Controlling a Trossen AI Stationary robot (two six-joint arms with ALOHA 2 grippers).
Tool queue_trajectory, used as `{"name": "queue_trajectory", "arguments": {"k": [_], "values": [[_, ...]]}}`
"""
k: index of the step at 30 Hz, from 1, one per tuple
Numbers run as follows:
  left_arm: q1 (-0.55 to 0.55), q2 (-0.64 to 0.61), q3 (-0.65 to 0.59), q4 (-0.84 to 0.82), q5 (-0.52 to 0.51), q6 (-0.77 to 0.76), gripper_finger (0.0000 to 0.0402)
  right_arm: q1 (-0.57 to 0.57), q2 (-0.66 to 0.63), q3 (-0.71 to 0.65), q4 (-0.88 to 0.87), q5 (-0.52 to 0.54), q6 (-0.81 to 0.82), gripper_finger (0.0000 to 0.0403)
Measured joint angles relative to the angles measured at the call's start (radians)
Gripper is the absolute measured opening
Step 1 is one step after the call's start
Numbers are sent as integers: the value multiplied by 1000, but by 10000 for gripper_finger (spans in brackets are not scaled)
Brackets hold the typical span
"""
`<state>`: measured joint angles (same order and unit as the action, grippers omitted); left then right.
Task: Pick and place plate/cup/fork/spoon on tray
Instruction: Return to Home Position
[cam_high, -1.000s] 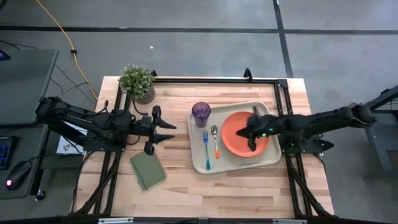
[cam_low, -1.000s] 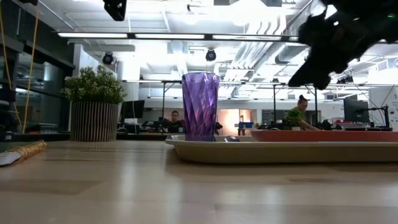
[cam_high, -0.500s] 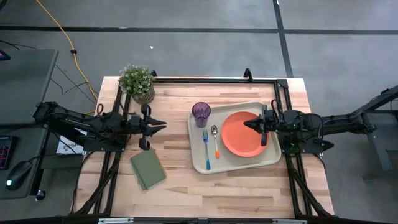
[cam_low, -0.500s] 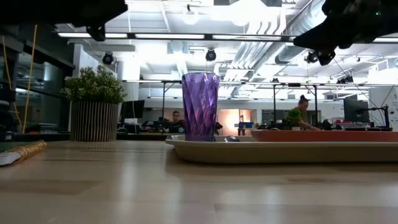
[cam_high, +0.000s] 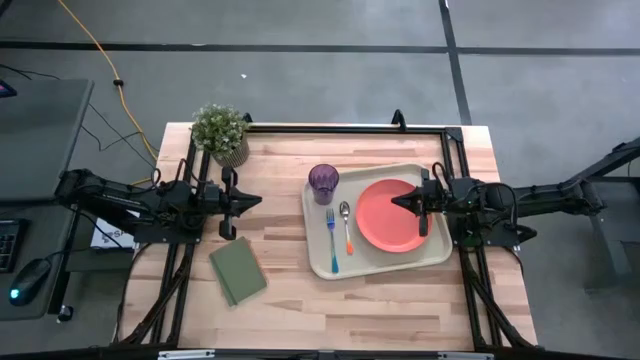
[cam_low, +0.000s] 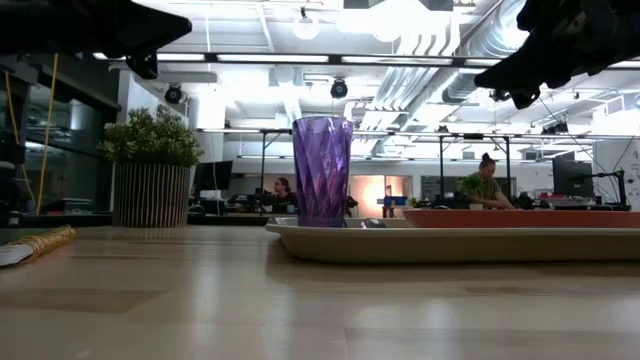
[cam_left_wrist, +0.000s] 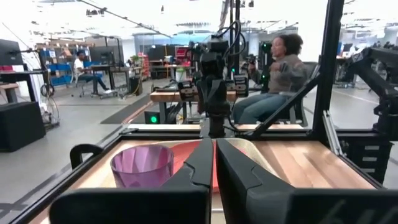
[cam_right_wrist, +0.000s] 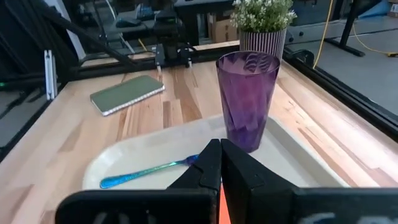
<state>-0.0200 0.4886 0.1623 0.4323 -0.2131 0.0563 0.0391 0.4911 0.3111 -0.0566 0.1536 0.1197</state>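
Note:
The beige tray (cam_high: 322, 262) lies right of the table's middle. On it are the orange-red plate (cam_high: 385, 225), the purple cup (cam_high: 323, 183) upright at its far left corner, the blue-handled fork (cam_high: 331, 240) and the orange-handled spoon (cam_high: 346, 225). My right gripper (cam_high: 394, 201) hangs shut above the plate, pointing toward the table's left, its fingers (cam_right_wrist: 210, 163) together with nothing between them. My left gripper (cam_high: 258, 200) hovers shut over bare wood left of the tray, its fingers (cam_left_wrist: 205, 158) pointing at the cup (cam_left_wrist: 142, 167).
A potted plant (cam_high: 221, 131) stands at the far left corner. A green pad (cam_high: 238, 272) lies on the wood near my left gripper. Black frame rails (cam_high: 340, 128) run along the table's far edge and sides. People sit in the room beyond the table.
My left gripper has drawn back toward the table's left edge, sunk a little, and shut from partly open. My right gripper has pulled back toward the right edge from over the plate's middle and rolled upright. Plate, cup, fork and spoon have stayed in place.

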Motion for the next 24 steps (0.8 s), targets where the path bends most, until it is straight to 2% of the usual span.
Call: {"name": "queue_trajectory", "arguments": {"k": [15,20,24], "values": [[-1,-4,1,-6,1,-4,0,0,-2,0,3,3,82,0],[0,-74,76,-222,1,-42,0,0,-2,0,-2,-4,91,0],[3,-194,109,-363,-15,0,0,0,-2,0,-2,-5,93,0]]}}
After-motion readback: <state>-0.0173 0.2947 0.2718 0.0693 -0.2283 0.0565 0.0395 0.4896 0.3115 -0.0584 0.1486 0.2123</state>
